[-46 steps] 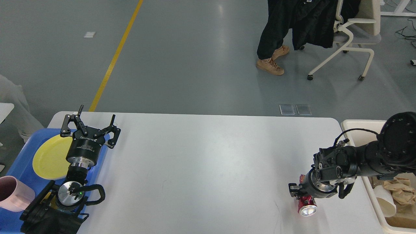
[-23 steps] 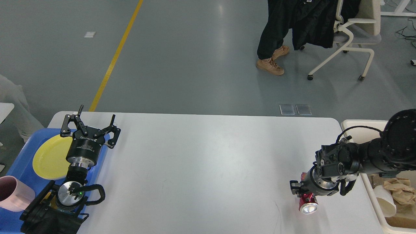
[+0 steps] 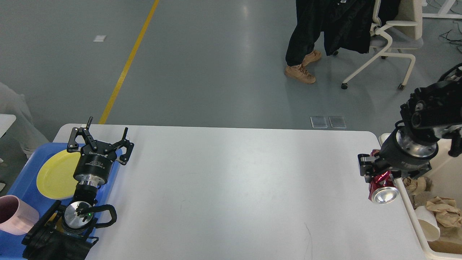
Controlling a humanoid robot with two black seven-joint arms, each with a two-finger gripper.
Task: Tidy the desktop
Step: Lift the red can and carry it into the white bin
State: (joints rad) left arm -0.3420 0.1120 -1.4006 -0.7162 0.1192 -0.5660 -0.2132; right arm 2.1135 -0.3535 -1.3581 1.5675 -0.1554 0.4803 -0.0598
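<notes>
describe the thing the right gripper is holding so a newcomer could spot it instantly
Start at the white desktop and go to its right edge beside the cream bin. There the right gripper holds a red can, tilted, shiny silver end toward the camera: the only red item.

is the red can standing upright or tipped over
Tipped: the red can hangs tilted in the right gripper, its silver end facing the camera, beside the bin.

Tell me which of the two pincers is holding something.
The right pincer, shut on a red can beside the bin; the left pincer is open and empty.
</notes>
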